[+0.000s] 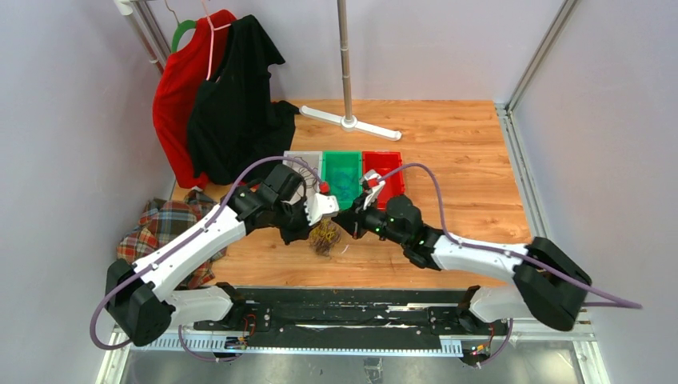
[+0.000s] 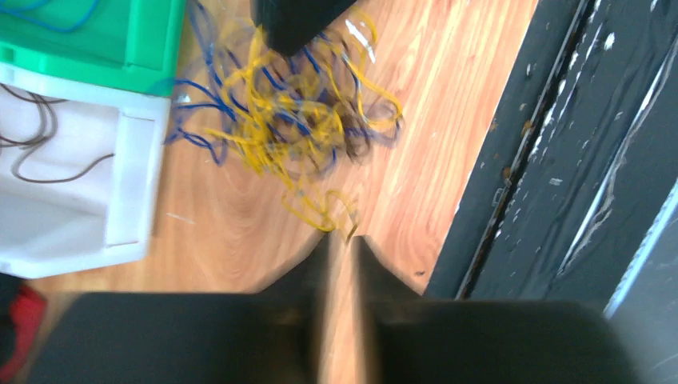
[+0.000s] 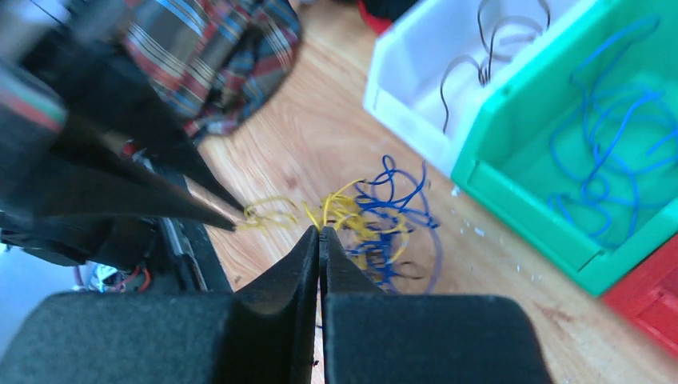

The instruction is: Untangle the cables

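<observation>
Yellow, blue and dark cables (image 2: 296, 120) hang in one loose knot above the wooden table (image 1: 464, 160), just in front of the white bin (image 3: 400, 88) and the green bin (image 3: 520, 208). Part of the sorting looks done: a few dark wires (image 3: 480, 56) sit in the white bin and several blue wires (image 3: 608, 152) in the green one. The red bin (image 1: 382, 156) is beside them, and it looks empty. The left gripper (image 2: 342, 240) and the right gripper (image 3: 320, 232) meet at the near edge of the knot, close together. Only the right one has its jaws pressed fully together. It seems to pinch a yellow strand (image 3: 264, 210) at its very tips, though whether it is one strand or two cannot be told. Most of the work appears to be left, since all three colours are wound through each other. The likely step in hand is drawing a yellow strand free of the blue loops.
</observation>
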Controlling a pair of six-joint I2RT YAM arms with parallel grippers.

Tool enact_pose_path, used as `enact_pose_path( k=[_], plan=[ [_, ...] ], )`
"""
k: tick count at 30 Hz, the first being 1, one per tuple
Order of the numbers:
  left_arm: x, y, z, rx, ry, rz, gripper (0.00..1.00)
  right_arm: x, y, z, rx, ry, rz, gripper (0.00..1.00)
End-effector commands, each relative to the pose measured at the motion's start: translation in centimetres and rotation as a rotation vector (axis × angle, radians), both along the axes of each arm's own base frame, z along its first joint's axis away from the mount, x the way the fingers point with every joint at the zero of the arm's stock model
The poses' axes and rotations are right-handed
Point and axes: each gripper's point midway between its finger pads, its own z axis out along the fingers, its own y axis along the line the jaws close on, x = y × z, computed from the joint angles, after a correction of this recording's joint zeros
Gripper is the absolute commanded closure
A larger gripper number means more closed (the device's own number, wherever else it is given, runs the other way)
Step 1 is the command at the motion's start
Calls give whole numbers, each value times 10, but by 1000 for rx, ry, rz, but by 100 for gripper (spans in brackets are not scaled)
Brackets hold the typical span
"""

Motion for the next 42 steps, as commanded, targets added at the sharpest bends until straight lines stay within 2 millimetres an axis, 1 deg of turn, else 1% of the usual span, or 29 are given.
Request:
enact_pose_path(
  k=[1,2,3,4,6,10,12,13,17,23,27,31,37,39,42],
  plan=[
    [-4,8,11,-24,-48,8,62,-2,-12,31,27,-63,-6,99],
    [-5,8,18,-42,-67,11,42,-6,-12,38,38,-68,9,100],
    [-4,8,24,-59,-86,15,29,-9,-13,46,49,-77,22,100],
    [-3,6,32,-82,-109,23,22,-12,-13,51,56,-81,33,99],
    [-1,3,51,-146,-152,36,18,-16,-13,59,65,-93,55,99],
    [-6,-10,91,-305,-221,5,18,-25,-13,69,68,-107,102,99],
    [-7,-18,105,-373,-261,-22,19,-29,-11,73,73,-108,128,99],
    [-7,-21,106,-396,-272,-40,21,-31,-11,73,75,-105,136,100],
    [-4,-31,113,-456,-309,-75,31,-43,-3,86,112,-102,209,99],
    [-14,-39,105,-472,-244,-139,40,-59,5,106,167,-106,285,99],
    [-16,-39,103,-470,-253,-159,50,-63,7,116,191,-117,306,99],
    [-17,-39,103,-476,-250,-158,54,-67,9,123,210,-120,328,99],
    [-25,-43,103,-504,-206,-165,57,-70,14,130,221,-122,342,99],
    [-25,-43,104,-513,-206,-162,60,-71,16,133,226,-123,345,99],
    [-23,-42,102,-512,-210,-144,68,-74,18,139,239,-128,355,99]
  ],
)
